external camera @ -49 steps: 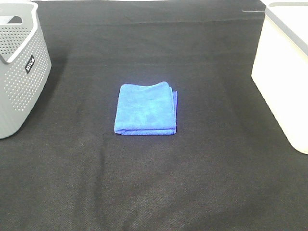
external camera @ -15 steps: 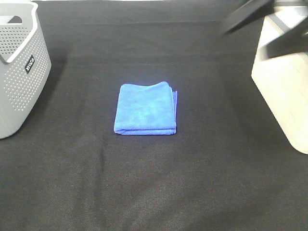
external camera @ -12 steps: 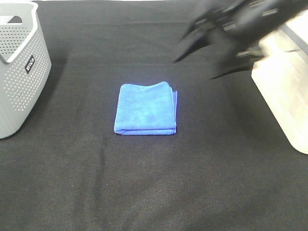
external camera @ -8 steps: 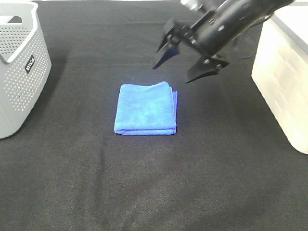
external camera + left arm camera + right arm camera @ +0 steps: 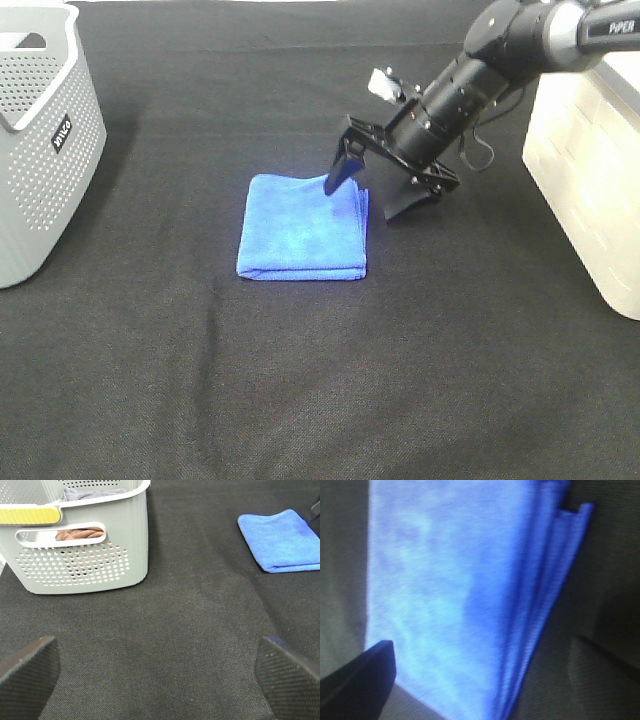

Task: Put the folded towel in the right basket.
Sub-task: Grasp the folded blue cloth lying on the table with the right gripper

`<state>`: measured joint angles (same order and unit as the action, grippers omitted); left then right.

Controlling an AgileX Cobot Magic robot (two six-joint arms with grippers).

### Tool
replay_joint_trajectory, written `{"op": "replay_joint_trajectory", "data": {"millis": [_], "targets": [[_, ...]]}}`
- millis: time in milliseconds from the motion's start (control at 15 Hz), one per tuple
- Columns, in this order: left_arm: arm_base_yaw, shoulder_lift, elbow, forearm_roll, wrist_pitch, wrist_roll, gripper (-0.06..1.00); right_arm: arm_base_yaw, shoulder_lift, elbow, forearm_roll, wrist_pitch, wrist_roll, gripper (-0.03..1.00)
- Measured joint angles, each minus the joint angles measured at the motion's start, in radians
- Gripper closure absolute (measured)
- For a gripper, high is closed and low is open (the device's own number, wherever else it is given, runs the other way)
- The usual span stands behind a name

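Your right gripper point(image 5: 364, 199) is spread wide and holds nothing. It is down at the far right corner of the folded towel point(image 5: 300, 230). One finger point(image 5: 340, 170) sits over the blue cloth near that corner, and the other point(image 5: 408, 204) sits over the bare table point(image 5: 300, 390) just beside the towel's right edge. In the right wrist view the towel's point(image 5: 445, 580) layered edges run between the two fingers of the gripper point(image 5: 480, 680). Whether either fingertip actually presses on the cloth you cannot tell from these views.

The towel lies flat in the middle of the table, well apart from both baskets. The white right basket point(image 5: 590, 190) stands at the table's right edge, and the right arm reaches out past its far corner.

Your left gripper point(image 5: 157, 680) is also parted wide and empty, low over the table. It is near the grey perforated left basket point(image 5: 85, 560), which has a brown cloth point(image 5: 80, 532) showing through its handle slot. The towel point(image 5: 282, 540) shows at the far side of the left wrist view.
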<state>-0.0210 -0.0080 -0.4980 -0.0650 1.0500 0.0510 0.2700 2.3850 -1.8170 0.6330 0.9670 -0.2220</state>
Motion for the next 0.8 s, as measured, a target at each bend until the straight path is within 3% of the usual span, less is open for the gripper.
{"op": "replay_joint_trajectory", "data": {"millis": [333,600,733,800], "targets": [[0.0,0.0,0.0,0.001,0.0,0.0,-0.04,0.001,0.071,-0.022,0.061,0.004,0.013,0.1],[0.0,0.0,0.0,0.003,0.0,0.0,-0.04,0.061,0.097,-0.027,0.139,-0.03,0.014,0.18],[0.0,0.0,0.0,0.008,0.0,0.0,-0.04,0.148,0.108,-0.033,0.131,-0.085,0.015,0.38],[0.0,0.0,0.0,0.008,0.0,0.0,-0.04,0.162,0.113,-0.033,0.107,-0.09,0.023,0.56]]}}
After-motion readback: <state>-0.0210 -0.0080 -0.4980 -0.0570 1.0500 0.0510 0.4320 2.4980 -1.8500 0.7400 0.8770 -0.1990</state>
